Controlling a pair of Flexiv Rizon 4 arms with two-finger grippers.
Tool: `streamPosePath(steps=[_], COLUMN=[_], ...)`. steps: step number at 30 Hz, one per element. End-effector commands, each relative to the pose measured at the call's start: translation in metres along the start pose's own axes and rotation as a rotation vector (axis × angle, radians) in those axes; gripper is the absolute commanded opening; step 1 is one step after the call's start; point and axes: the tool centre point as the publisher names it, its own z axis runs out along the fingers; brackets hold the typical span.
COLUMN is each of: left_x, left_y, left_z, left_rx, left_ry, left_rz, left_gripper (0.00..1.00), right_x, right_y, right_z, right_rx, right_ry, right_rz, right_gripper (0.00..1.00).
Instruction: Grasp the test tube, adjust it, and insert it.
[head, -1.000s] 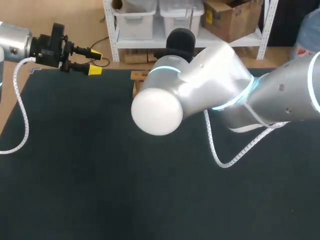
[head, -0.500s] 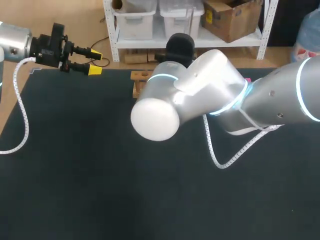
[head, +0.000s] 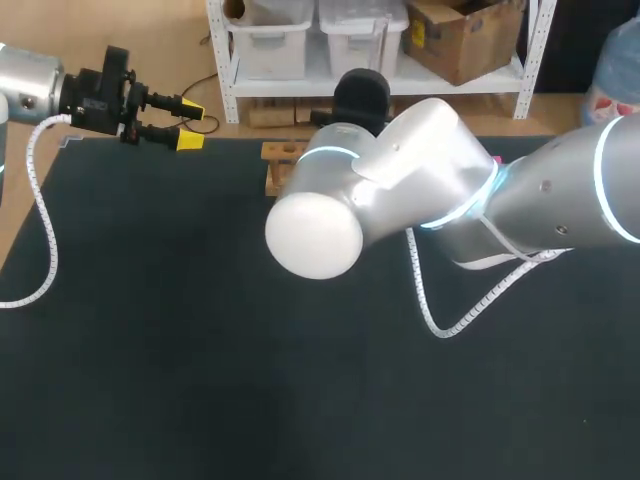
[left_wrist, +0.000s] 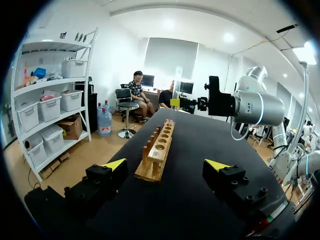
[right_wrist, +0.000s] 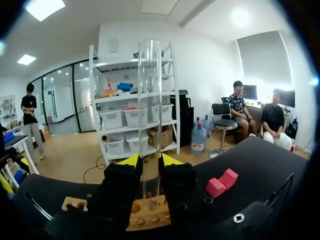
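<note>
Tube (right_wrist: 149, 115) upright, clamped between right gripper's (right_wrist: 149, 162) fingers, held over the rack (right_wrist: 150, 219). Left gripper (left_wrist: 165, 165) near the table's corner, jaws apart, empty. We judge the step is insertion. Next: centre the tube over a hole, lower straight.

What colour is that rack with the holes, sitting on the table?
The rack is light brown, plain wood, and shows best in the left wrist view.

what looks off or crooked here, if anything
Nothing stands out. The test tube stands upright in the right gripper, over the wooden rack, which lies flat on the table.
</note>
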Motion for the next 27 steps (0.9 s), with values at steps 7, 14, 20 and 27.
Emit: streamPosePath(steps=[7, 14, 20, 27], left_x=[0.001, 0.001, 0.001, 0.001], left_y=[0.001, 0.001, 0.001, 0.001], left_z=[0.000, 0.000, 0.000, 0.000], left_rx=[0.001, 0.001, 0.001, 0.001], left_ry=[-0.001, -0.001, -0.001, -0.001], left_rz=[0.002, 0.002, 0.002, 0.002], left_gripper=[1.00, 1.00, 1.00, 1.00], right_x=[0.008, 0.013, 0.018, 0.019], right_y=[0.002, 0.003, 0.002, -0.001], right_z=[0.004, 0.007, 0.008, 0.012], right_rx=[0.009, 0.007, 0.004, 0.017], right_ry=[0.003, 0.011, 0.023, 0.020], right_rz=[0.012, 0.012, 0.002, 0.006], right_gripper=[0.00, 0.00, 0.00, 0.00])
